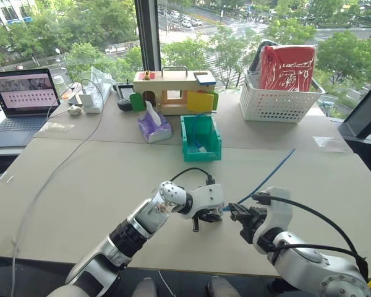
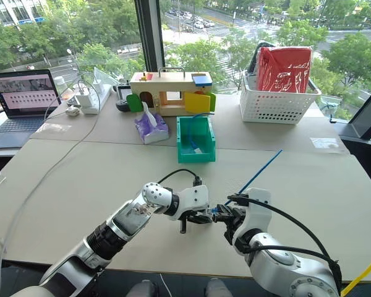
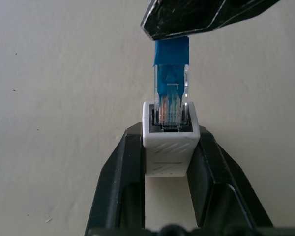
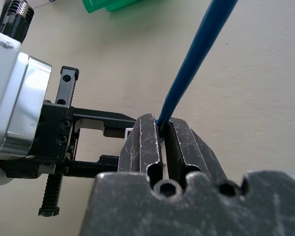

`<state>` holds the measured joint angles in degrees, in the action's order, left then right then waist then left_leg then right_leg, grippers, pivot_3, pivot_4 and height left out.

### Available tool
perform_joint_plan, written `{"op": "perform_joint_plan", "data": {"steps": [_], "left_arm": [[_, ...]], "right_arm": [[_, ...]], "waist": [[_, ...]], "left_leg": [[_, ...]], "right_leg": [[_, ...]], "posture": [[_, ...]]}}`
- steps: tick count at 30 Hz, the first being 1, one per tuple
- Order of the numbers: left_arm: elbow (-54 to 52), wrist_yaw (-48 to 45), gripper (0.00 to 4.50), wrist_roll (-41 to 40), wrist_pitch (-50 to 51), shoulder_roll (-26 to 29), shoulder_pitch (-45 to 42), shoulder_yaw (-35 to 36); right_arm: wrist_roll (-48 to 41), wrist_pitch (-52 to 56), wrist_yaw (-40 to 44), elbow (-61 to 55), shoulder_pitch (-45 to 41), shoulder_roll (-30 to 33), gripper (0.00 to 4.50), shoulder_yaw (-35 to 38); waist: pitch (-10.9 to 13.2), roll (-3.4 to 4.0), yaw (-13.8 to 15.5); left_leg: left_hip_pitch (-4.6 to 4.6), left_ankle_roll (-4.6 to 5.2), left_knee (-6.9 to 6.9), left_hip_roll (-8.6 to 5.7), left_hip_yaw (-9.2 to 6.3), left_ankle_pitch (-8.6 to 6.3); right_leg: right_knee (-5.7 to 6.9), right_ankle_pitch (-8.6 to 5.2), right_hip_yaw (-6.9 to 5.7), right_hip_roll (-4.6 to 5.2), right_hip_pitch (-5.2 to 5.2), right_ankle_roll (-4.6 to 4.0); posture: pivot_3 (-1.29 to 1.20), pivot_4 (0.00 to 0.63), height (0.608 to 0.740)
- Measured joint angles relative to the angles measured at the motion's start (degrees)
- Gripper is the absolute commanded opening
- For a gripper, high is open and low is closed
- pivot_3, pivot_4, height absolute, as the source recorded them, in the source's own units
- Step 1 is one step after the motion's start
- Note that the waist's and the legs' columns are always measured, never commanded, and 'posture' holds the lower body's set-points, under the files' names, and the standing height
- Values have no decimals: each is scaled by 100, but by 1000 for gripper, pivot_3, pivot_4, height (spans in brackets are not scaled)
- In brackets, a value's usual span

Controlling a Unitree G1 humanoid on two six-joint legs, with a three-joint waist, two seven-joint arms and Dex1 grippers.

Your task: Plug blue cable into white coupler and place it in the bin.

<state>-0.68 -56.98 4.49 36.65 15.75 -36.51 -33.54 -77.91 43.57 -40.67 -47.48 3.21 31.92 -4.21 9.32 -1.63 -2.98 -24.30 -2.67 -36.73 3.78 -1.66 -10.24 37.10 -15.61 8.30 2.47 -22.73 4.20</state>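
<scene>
Two grippers meet just above the table [image 1: 111, 185], near its front edge, and the step in hand is the push that seats the plug. To do it well, I'd say the plug has to stay square to the socket and be driven straight along the coupler's own axis, with the other arm simply bracing against the push; any sideways lean would likely jam the plug against the socket wall or twist the little block out of its grip. From the left wrist view the clear plug of the blue cable [image 3: 170, 91] already sits with its tip inside the dark mouth of the white coupler [image 3: 169, 147], lined up fairly straight, though whether it has clicked home I can't tell from here. The left gripper [image 1: 209, 216] is clamped on the white coupler, its two black fingers [image 3: 119, 182] pressed on either side of the block with a narrow gap set by the block's width. The right gripper [image 2: 226, 218] is pinched tight on the blue cable just behind the plug (its worn metal jaws show almost no gap in its own wrist view), and the cable rises from it and trails off across the table behind. Further back, well apart from both arms, the bin [image 1: 201, 137] waits with its low front facing them.
</scene>
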Motion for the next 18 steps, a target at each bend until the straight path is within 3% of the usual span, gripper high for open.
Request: {"op": "perform_joint_plan", "data": {"steps": [6, 18], "left_arm": [[-319, 152, 668, -119, 995, -107, -57, 77], [-480, 269, 668, -165, 1043, 73, -75, -101]], "right_arm": [[-60, 18, 10, 27, -33, 0, 0, -46], [-116, 81, 191, 214, -258, 46, 0, -113]], "waist": [[-2, -3, -45], [-7, -11, -117]], "left_leg": [[1, 0, 2, 1, -1, 0], [10, 0, 8, 3, -1, 0]], "right_leg": [[0, -1, -1, 0, 1, 0], [0, -3, 0, -2, 2, -3]], "posture": [[0, 150, 724], [0, 150, 724]]}}
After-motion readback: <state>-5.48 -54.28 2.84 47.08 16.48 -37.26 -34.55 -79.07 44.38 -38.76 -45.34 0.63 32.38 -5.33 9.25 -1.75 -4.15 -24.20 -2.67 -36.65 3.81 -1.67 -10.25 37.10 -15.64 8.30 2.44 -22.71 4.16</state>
